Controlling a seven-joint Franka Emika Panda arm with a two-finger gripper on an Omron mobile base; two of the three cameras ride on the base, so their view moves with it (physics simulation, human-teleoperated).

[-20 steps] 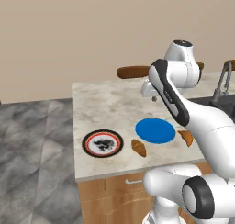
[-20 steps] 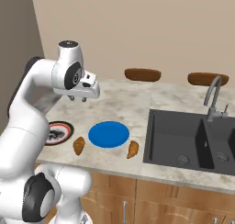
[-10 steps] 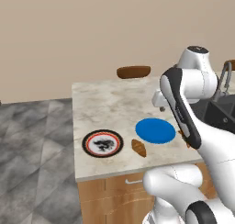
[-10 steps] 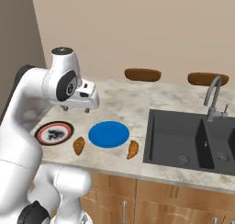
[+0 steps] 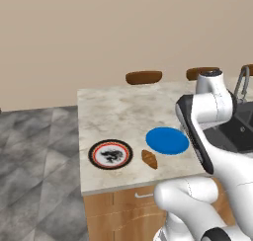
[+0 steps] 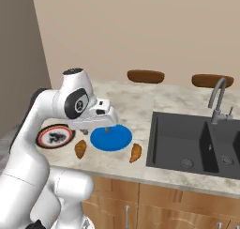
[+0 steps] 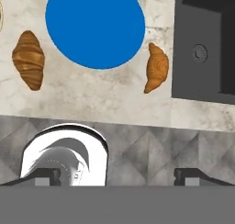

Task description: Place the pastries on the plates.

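The gripper (image 7: 117, 172) hangs above the front edge of the marble counter (image 5: 113, 111), pointing straight down, with its jaws spread wide and nothing between them; in the hand view the two finger tips (image 7: 186, 173) stand far apart at the bottom. Ahead of the jaws lies the blue plate (image 7: 95, 26), bare. One pastry (image 7: 156, 67) rests just beside that plate's rim on the side toward the dark sink (image 7: 204, 44), slightly ahead of the right-hand tip. The other pastry (image 7: 29, 58) lies near the plate's opposite side, ahead of the left-hand tip. In the right base view the gripper (image 6: 107, 125) sits over the blue plate (image 6: 111, 138), and the patterned plate (image 6: 55, 135) lies just past the left-hand pastry, close beside the arm.
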